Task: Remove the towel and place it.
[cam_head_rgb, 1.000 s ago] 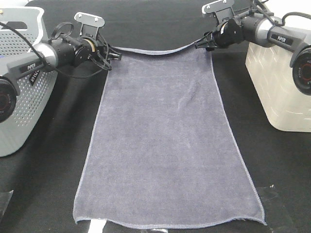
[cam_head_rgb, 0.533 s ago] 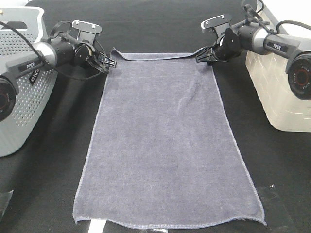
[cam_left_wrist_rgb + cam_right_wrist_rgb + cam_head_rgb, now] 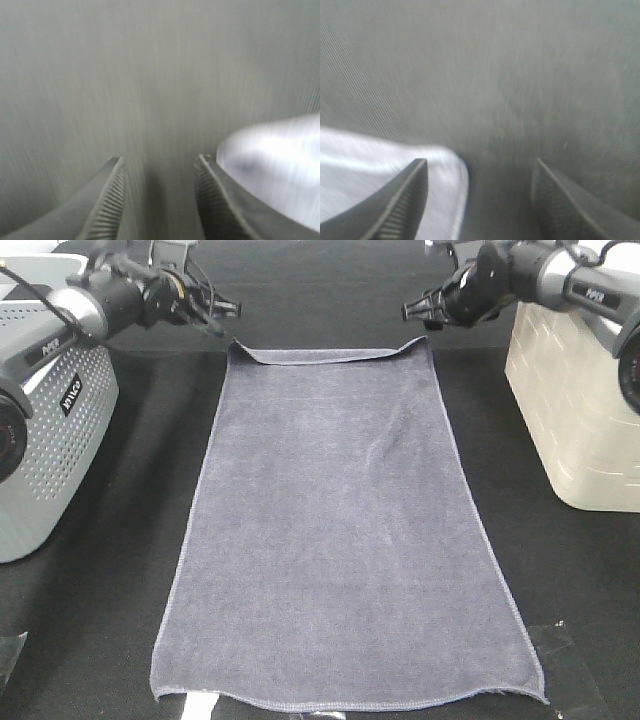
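The slate-grey towel (image 3: 335, 540) lies spread flat on the black table, its long side running from near to far, with its far hem slightly folded over. My left gripper (image 3: 228, 308) hovers open just beyond the towel's far left corner, nothing between its fingers. My right gripper (image 3: 412, 313) hovers open above the far right corner, also holding nothing. In the left wrist view a towel corner (image 3: 275, 165) shows blurred beside one finger (image 3: 212, 200). In the right wrist view the towel corner (image 3: 380, 170) lies under one finger (image 3: 402, 205).
A grey perforated basket (image 3: 45, 440) stands at the left edge of the table. A cream woven-pattern bin (image 3: 575, 410) stands at the right. White tape (image 3: 200, 706) peeks from under the towel's near hem.
Both grippers let go of the towel's far corners and rose up and back. The far edge dropped onto the table and now lies flat with a small fold.
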